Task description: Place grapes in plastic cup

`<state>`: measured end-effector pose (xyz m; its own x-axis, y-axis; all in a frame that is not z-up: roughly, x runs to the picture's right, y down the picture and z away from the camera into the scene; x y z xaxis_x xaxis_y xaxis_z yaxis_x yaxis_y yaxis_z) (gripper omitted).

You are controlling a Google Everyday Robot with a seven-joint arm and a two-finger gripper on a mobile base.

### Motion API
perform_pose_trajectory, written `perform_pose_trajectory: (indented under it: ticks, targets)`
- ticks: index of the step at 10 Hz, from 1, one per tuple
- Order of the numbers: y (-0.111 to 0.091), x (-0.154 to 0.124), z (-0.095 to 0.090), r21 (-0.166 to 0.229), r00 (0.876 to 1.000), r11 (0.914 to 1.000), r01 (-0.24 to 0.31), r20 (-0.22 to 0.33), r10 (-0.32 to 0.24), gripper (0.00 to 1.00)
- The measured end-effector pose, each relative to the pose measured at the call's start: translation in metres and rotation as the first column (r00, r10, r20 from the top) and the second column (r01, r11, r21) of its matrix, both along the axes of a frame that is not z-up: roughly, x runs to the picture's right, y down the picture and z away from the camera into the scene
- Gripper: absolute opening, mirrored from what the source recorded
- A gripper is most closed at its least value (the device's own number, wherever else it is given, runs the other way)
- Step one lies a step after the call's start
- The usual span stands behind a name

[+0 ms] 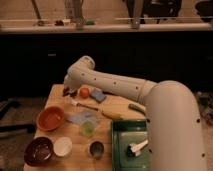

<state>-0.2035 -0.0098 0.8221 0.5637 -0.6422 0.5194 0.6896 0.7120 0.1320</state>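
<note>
The robot's white arm (130, 90) sweeps across the wooden table (120, 105) to its far left corner, where the gripper (67, 87) is held high, its dark fingers showing below the wrist. Its jaws are closed, and judging by how they sit on the dark purple grapes (66, 91) right at them, they appear clamped on the bunch, though the contact itself is hard to make out. Just beside the jaws to the right lies the orange-red tomato (84, 92), then a blue sponge (98, 95). Nearer the camera, well apart from the jaws, are the green tray (120, 150), the orange bowl (50, 118), a dark bowl (39, 151) and the plastic cup (88, 128), which looks empty. So the grasp seems made; carrying and dropping into the cup remain.
</note>
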Motion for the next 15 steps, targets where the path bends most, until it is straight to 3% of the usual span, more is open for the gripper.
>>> perform_pose_trajectory:
  ticks: [9, 15]
  targets:
    - [0.001, 0.0, -0.005, 0.008, 1.0, 1.0, 0.004, 0.002, -0.004, 0.0]
    - [0.033, -0.016, -0.059, 0.028, 0.995, 0.9961, 0.084, 0.047, -0.085, 0.0]
